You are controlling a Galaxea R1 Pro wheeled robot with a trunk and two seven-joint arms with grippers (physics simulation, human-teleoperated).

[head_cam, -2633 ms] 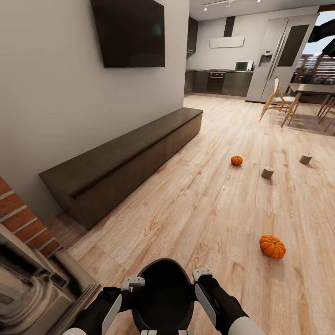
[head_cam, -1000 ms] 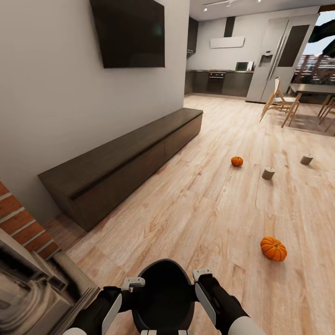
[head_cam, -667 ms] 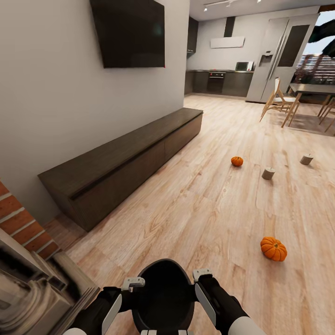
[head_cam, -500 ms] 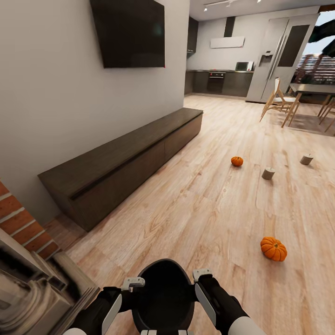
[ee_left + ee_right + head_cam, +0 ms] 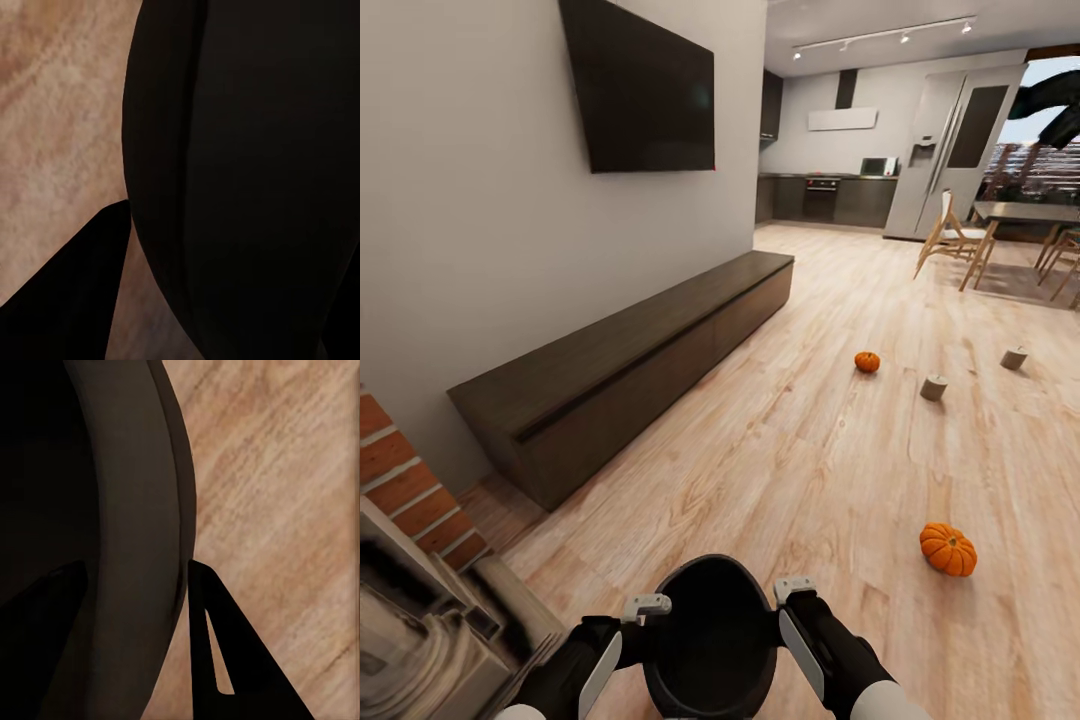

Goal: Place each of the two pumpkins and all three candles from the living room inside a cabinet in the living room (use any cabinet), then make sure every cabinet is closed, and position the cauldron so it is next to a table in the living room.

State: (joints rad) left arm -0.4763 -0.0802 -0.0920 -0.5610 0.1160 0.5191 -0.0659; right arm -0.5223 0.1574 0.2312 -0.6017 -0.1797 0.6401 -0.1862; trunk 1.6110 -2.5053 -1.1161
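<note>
I hold the black cauldron (image 5: pixel 710 640) low in front of me, over the wood floor. My left gripper (image 5: pixel 645 610) is shut on its left rim and my right gripper (image 5: pixel 792 592) on its right rim. The cauldron wall (image 5: pixel 247 180) sits close in the left wrist view, and its rim (image 5: pixel 112 510) in the right wrist view. One orange pumpkin (image 5: pixel 948 549) lies on the floor ahead to the right. A second pumpkin (image 5: pixel 867 362) lies farther off. Two cream candles (image 5: pixel 933 387) (image 5: pixel 1013 358) stand to the right of it. The long dark cabinet (image 5: pixel 630 370) runs along the left wall, drawers closed.
A black TV (image 5: pixel 645 90) hangs above the cabinet. A brick fireplace (image 5: pixel 400 480) stands close at my left. A dining table (image 5: pixel 1025 212) with wooden chairs (image 5: pixel 950 235) is at the far right, with the kitchen and fridge (image 5: pixel 935 140) behind.
The whole picture has shifted slightly, so the camera moved, tilting up a little. The cauldron and both grippers keep the same pose; the things on the floor have not moved.
</note>
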